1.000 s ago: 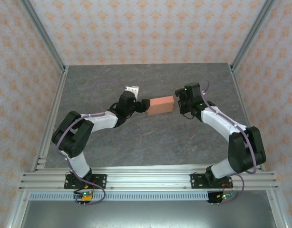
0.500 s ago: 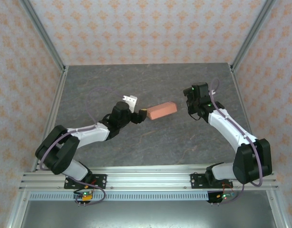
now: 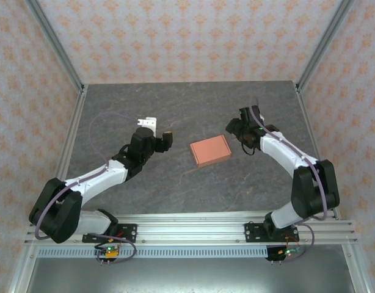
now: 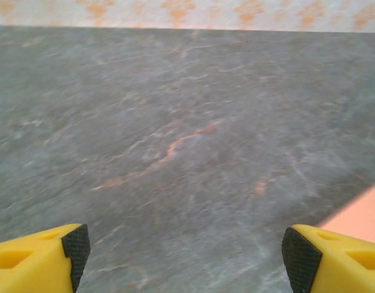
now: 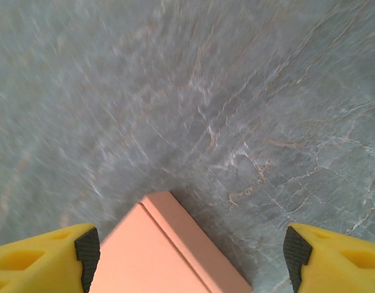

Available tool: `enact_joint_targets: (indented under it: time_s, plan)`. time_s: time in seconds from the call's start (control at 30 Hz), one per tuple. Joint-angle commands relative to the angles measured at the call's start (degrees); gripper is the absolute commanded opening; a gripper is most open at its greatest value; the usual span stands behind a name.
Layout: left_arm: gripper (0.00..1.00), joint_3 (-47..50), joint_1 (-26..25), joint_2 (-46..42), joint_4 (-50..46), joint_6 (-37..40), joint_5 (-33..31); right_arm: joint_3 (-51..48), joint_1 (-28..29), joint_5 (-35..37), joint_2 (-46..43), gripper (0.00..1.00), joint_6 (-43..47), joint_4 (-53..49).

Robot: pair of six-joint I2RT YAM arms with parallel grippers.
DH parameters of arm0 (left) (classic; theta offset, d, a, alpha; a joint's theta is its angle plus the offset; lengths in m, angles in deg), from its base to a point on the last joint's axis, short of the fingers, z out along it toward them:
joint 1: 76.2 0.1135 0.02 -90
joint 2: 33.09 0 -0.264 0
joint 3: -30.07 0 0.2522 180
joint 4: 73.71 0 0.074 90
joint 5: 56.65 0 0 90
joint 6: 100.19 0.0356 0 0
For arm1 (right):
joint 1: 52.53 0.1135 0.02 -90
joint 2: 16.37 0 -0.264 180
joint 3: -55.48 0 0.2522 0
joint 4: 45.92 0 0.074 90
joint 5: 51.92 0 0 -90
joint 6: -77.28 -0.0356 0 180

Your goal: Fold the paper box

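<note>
The paper box (image 3: 211, 151) is a small salmon-orange closed box lying flat on the grey table between the two arms. My left gripper (image 3: 158, 135) stands open to its left, well apart from it, with nothing between its fingers. In the left wrist view a corner of the box (image 4: 360, 212) shows at the right edge, behind the right fingertip (image 4: 297, 256). My right gripper (image 3: 234, 128) is open just right of the box and holds nothing. In the right wrist view one corner of the box (image 5: 166, 253) points away from the open gripper (image 5: 187, 253), low between its fingers.
The grey marbled table (image 3: 193, 104) stretches behind and in front of the box. Patterned walls and metal frame posts (image 3: 56, 55) bound it on three sides. An aluminium rail (image 3: 187, 229) carries the arm bases at the near edge.
Both grippers have let go of the box and opened. The box has dropped from standing on edge to lying flat. The left arm has drawn back to the left; the right has backed off slightly.
</note>
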Motion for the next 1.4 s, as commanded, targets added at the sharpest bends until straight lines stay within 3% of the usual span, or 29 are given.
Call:
enact_joint_targets:
  time_s: [0.0, 0.13, 0.3, 0.43, 0.53, 0.77, 0.9, 0.93, 0.97, 1.07, 1.2, 1.37]
  plan:
    - [0.86, -0.69, 1.23, -0.59, -4.46, -4.16, -5.29, 1.69, -0.05, -6.18, 3.96, 0.8, 9.3, 0.69]
    - [0.87, -0.81, 3.28, -0.68, -5.41, -2.09, -7.14, 0.19, -0.1, -17.76, 9.58, 0.77, 7.84, 6.78]
    - [0.92, -1.04, 5.56, -0.27, -5.01, 1.36, -11.68, -3.37, 1.48, -26.21, 9.18, 0.71, -3.37, 14.06]
    - [1.0, -1.21, 8.35, -0.41, -4.1, 2.57, -13.98, -6.09, 3.46, -21.34, 3.23, 0.73, -6.86, 11.4]
    - [1.0, 0.32, 10.22, -1.01, 0.19, 2.72, -14.26, -7.94, 3.11, -17.57, -0.49, 0.75, -8.11, 9.47]
    - [1.0, -1.34, 11.86, 0.48, -1.13, 5.34, -18.77, -12.85, 0.37, -20.87, -4.21, 0.77, -15.89, 15.49]
    - [1.0, 0.42, 12.57, -1.15, -0.59, 6.9, -23.81, -10.87, 0.34, -13.32, -5.18, 0.77, -4.94, 9.24]
    - [1.0, 1.25, 12.99, -1.84, -0.13, 7.62, -23.69, -9.74, 0.03, -10.21, -6.59, 0.96, -0.53, 7.57]
    - [1.0, 2.08, 13.42, -2.71, 0.55, 9.01, -22.76, -8.7, 0.03, -5.42, -9.29, 0.99, 5.44, 6.75]
    - [1.0, 3.59, 14.04, -4.89, 1.47, 15.84, -16.63, -7.69, 0.03, 7.53, -21.49, 0.99, 20.37, 10.66]
    - [1.0, 4.07, 14.12, -8.94, 0.35, 20.67, -13.29, -8.03, 0.03, 22.26, -31.72, 0.99, 31.34, 20.2]
    - [1.0, 6.03, 16.5, -10.84, 2.65, 18.49, -13.77, -13.25, 0.03, 29.32, -33.18, 0.99, 40.8, 26.96]
